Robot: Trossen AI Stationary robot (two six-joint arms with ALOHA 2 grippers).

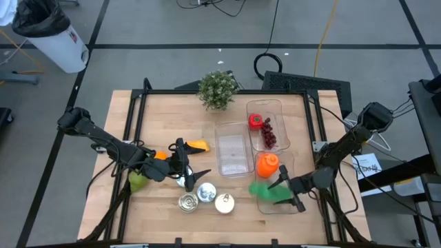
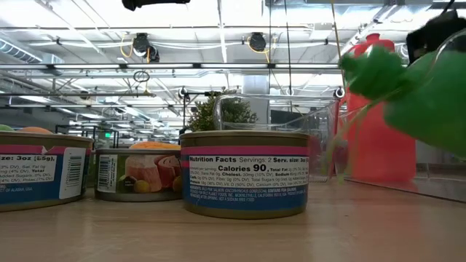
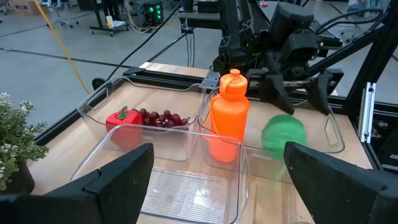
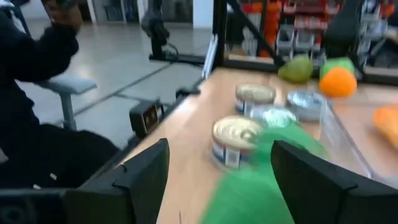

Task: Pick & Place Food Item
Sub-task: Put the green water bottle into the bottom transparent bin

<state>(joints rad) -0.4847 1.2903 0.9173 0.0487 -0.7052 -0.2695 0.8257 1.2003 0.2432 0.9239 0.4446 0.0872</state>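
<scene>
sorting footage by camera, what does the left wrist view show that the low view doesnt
Only the left wrist view: the red pepper and grapes in a clear bin, and the right gripper, open above the green item. Only the low view: three cans, the nearest with its nutrition label readable. Both share the orange bottle, the green item and the potted plant.

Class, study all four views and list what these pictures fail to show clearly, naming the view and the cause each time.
- Green item, right wrist view: blurred, so its kind and whether the right gripper touches it are unclear.
- Left can, low view: cut off by the picture's edge.
- Red bottle, low view: partly hidden behind the green item.
- Clear bin, low view: lower part hidden behind the nearest can.
- Left gripper: open above the cans.
</scene>
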